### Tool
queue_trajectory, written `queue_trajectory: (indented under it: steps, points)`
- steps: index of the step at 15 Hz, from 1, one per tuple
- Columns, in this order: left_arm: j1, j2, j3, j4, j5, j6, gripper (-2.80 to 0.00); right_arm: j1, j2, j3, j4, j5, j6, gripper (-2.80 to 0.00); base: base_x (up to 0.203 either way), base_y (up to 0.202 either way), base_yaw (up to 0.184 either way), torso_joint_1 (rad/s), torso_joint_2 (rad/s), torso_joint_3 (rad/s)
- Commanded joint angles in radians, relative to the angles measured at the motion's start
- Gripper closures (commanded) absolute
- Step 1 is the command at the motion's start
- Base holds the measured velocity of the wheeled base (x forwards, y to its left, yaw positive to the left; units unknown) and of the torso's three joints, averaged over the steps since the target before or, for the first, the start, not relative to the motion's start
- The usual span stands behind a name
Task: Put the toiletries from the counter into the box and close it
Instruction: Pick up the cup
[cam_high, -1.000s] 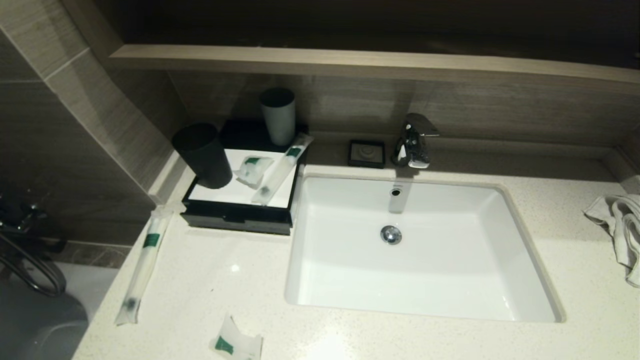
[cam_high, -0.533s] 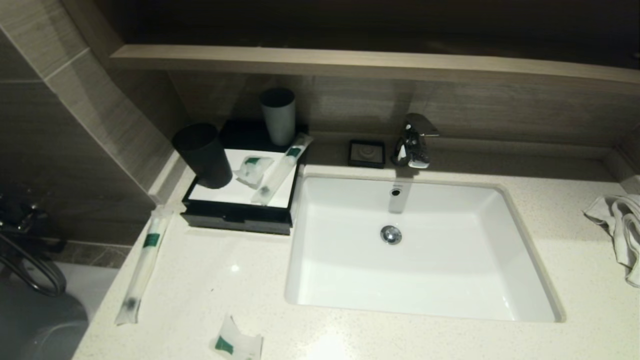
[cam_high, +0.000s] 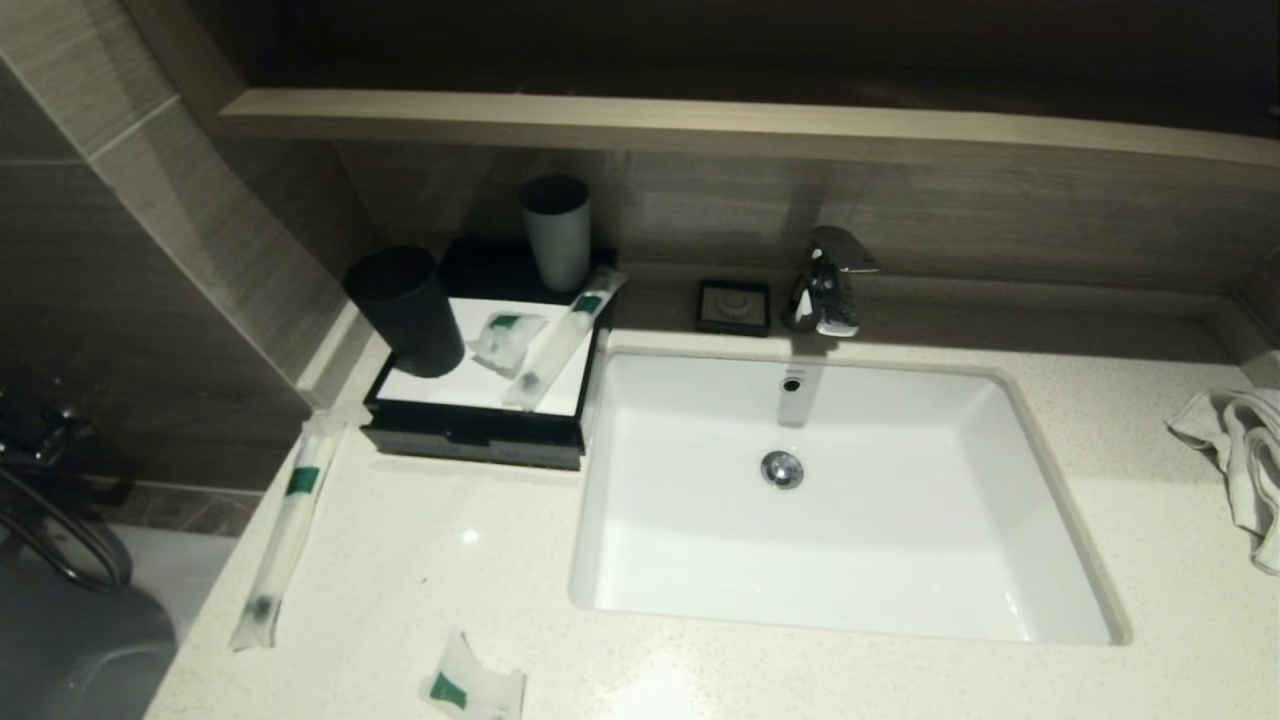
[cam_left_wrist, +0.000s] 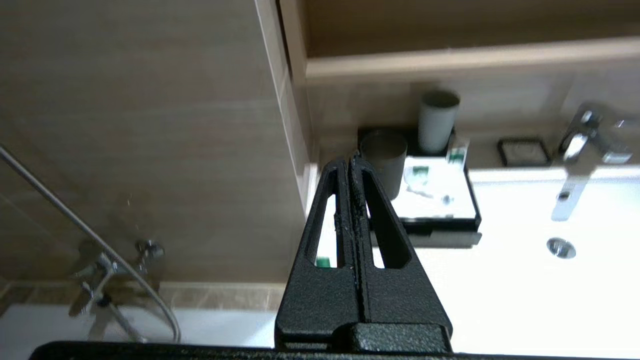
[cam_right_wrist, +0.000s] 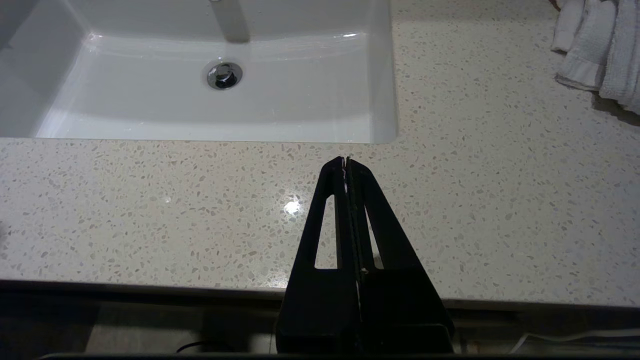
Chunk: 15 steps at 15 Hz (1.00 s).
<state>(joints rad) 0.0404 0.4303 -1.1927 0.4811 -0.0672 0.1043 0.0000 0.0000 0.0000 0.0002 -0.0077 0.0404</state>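
the black box (cam_high: 470, 440) is seen at the upper left of the surface (cam_high: 420, 560) in the head view, against the wall, with its white inside exposed. a sachet (cam_high: 507, 338) and a long packet (cam_high: 560, 340) are held in it already; the packet's far end is propped over the box's right rim. a black cup (cam_high: 405, 310) is stood on the box's left edge and a grey cup (cam_high: 556, 232) at its back.

two toiletries are left on the surface: a second long packet (cam_high: 285, 530) laid along the left edge of the frame's counter, and a second sachet (cam_high: 470, 688) at the bottom edge, left of centre. the sink (cam_high: 1000, 560) is set in the middle, a tap (cam_high: 825, 280) and a small black dish (cam_high: 734, 306) behind it, a towel (cam_high: 1240, 460) at the far right.

neither arm is shown in the head view. in the left wrist view the left tool (cam_left_wrist: 348, 162) is held off the surface's left end, its fingers pressed together on nothing. in the right wrist view the right tool (cam_right_wrist: 345, 161) is held over the front of the surface before the sink, fingers likewise pressed together and empty
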Motion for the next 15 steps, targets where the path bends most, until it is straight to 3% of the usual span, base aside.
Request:
queue_trajectory:
  steps: [1,4,10,15]
  points:
    - [0.014,0.037,0.041,0.009,-0.002,0.003,0.00,0.000,0.002,0.000,0.000,0.000,0.000,0.00,0.000,0.000,0.000,0.000,0.00,0.000]
    - [0.020,0.038,0.108,0.066,-0.010,0.020,0.00,0.000,0.000,0.000,0.000,0.000,0.000,0.00,0.000,0.000,0.000,0.000,0.00,0.000]
    - [0.021,0.049,0.351,0.058,-0.045,0.043,0.00,0.000,0.001,0.000,0.000,0.000,0.000,0.00,0.000,0.000,0.000,0.000,0.00,0.000]
    - [0.019,0.067,0.550,-0.053,-0.063,0.061,0.00,0.000,0.000,0.000,0.000,0.000,0.001,0.00,0.000,0.000,0.000,0.000,0.00,0.000]
